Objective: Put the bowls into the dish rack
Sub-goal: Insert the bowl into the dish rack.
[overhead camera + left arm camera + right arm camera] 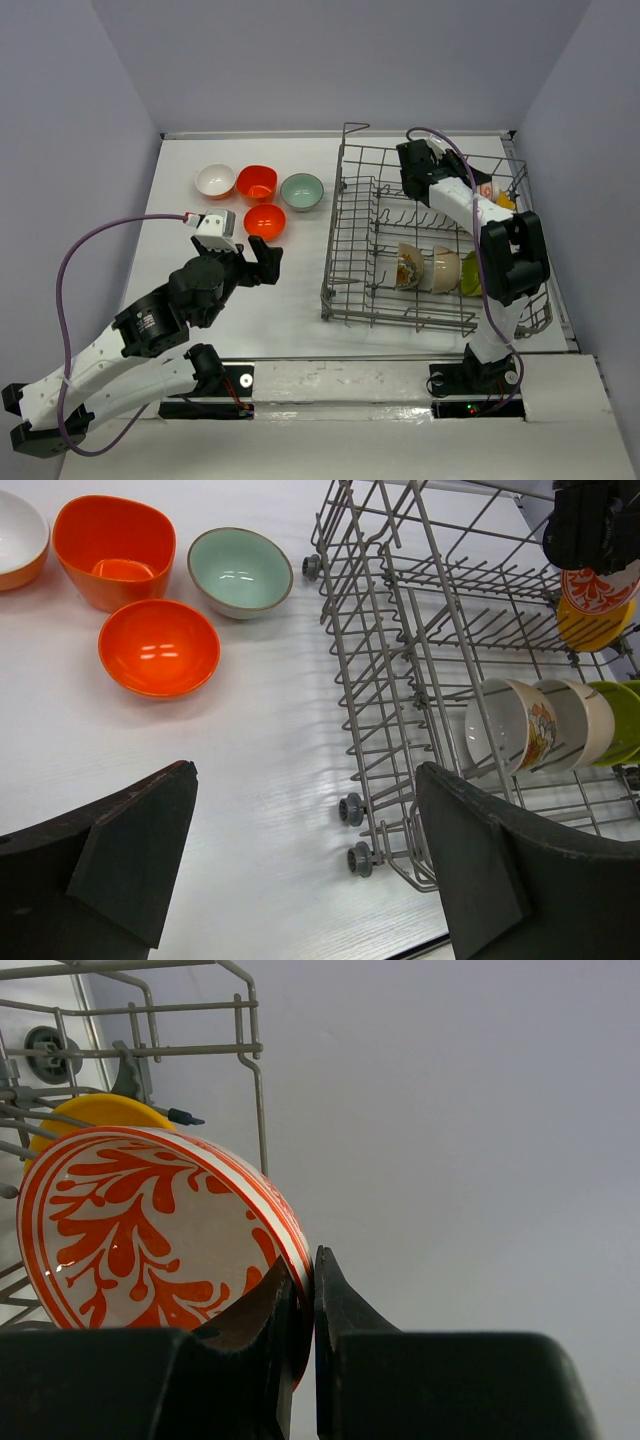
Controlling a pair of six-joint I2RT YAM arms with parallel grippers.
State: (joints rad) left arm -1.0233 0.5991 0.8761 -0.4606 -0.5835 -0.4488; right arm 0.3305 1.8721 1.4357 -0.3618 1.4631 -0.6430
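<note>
Currently the dish rack (398, 312) surrounds the right gripper (305, 1282), which works in its far right corner. The left gripper (305, 775) hangs over the table with jaws spread wide and nothing between them. The loose red-orange bowl (158, 645) sits ahead of its left finger.

The right jaws are clamped on the rim of the patterned bowl (140, 1220), which stands on edge to their left. Beyond it, the yellow bowl (100, 1110) is racked close by.

Risk, my judgement: the pinch holds only a thin glossy lip, so the bowl may pivot or slide out. If released off the tines, it could topple onto the yellow one or rattle against the wire wall.

Orientation: being round, it has no true long axis. Its patterned face points left of the jaws, tilted slightly up, and I read its central axis as roughly level.
</note>
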